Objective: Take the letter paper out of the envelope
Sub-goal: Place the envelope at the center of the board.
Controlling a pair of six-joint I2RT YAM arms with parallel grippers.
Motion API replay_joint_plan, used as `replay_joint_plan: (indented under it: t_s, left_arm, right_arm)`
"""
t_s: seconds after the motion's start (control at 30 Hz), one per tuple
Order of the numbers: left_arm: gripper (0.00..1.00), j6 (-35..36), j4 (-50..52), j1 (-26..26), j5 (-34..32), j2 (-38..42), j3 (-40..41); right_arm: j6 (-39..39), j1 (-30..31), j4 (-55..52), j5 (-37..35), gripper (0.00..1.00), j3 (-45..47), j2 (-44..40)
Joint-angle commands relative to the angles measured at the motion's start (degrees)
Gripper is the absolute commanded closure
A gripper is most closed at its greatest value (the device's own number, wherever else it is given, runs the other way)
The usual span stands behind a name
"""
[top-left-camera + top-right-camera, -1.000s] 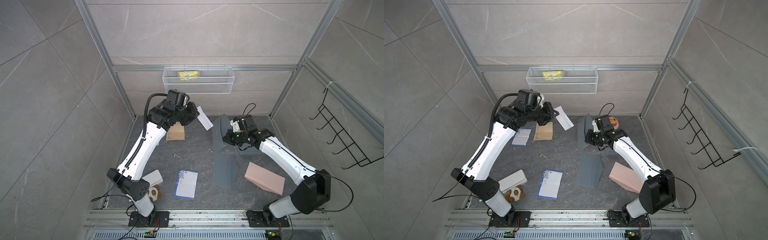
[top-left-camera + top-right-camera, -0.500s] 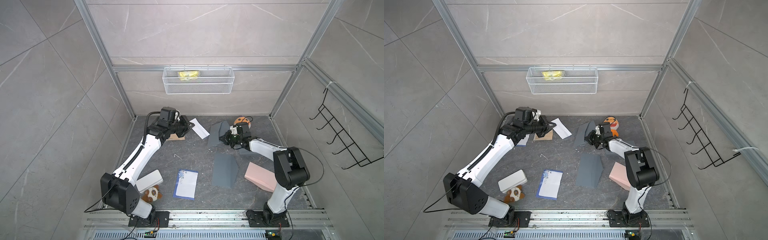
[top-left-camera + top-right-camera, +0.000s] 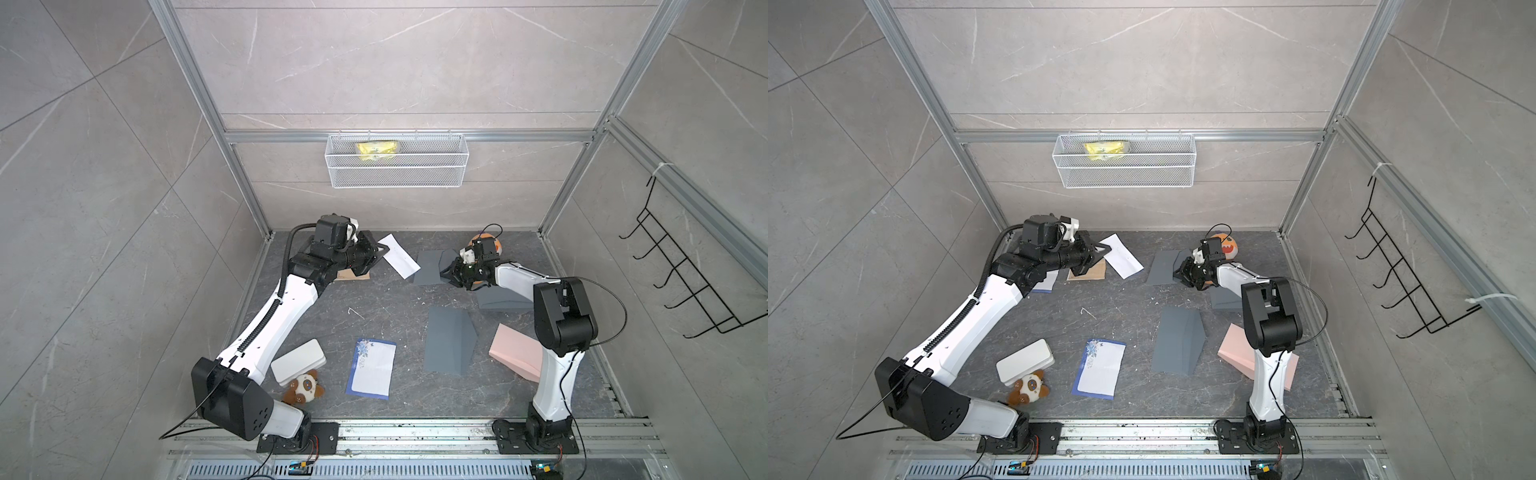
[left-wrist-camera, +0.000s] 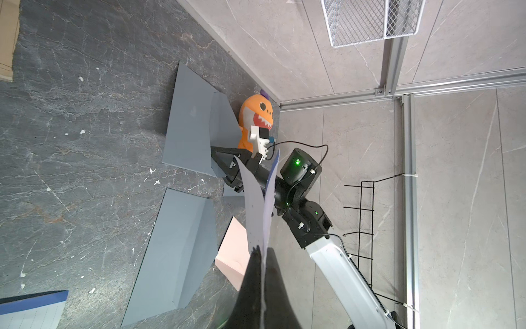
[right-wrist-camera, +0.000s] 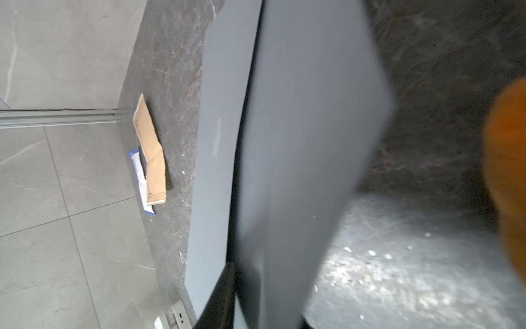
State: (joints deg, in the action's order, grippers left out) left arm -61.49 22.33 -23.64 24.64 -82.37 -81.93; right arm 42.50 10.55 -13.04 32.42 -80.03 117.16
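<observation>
Left wrist view: the left claw (image 4: pixel 263 253) is pinched shut on the paper (image 4: pixel 257 210), a thin white sheet, folded and a bit curled, sticking out past the tips. In a top view the matte grey envelope (image 3: pixel 428 272) lies on the dark stone-look tabletop (image 3: pixel 374 307), flap open. The right claw (image 3: pixel 448 272) is at its edge, but I can't tell if it's gripping.

left arm (image 3: pixel 291 307) lowered, letter paper (image 3: pixel 399 261) brought low | right arm (image 3: pixel 515 278) lowered, envelope (image 3: pixel 430 272) brought down

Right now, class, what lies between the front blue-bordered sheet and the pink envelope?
A grey envelope lies flat between the blue-bordered sheet and pink envelope, seen in both top views.
</observation>
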Motion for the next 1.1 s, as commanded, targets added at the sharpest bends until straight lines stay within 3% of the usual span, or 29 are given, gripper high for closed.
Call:
replay_joint_plan:
  t_s: [0.0,0.1,0.2,0.63,0.83,1.07]
  left_arm:
    - [1.0,0.55,-0.71,-0.13,1.51,1.21,-0.65]
    - [1.0,0.51,-0.87,-0.09,1.78,0.71,-0.69]
    - [1.0,0.39,-1.22,-0.08,1.81,0.24,-0.89]
    - [1.0,0.97,0.23,-0.09,4.16,-3.2,-3.8]
    - [1.0,0.42,1.18,-0.13,6.4,-6.06,-7.01]
    - [1.0,-5.3,-2.29,-1.02,9.61,-10.17,-10.88]
  right_arm:
    - [-8.23,-0.61,-10.86,-1.97,0.74,-4.24,1.62]
    - [-12.89,-0.56,-18.35,-5.09,0.67,-8.66,2.55]
    - [-15.88,-0.58,-24.47,-8.1,0.65,-12.63,3.42]
    - [-14.74,0.09,-25.79,-11.46,0.6,-12.03,-7.91]
    - [-2.04,0.1,-15.28,-6.74,0.47,-3.37,-22.82]
    - [25.38,0.12,8.96,-3.97,0.38,14.34,-39.46]
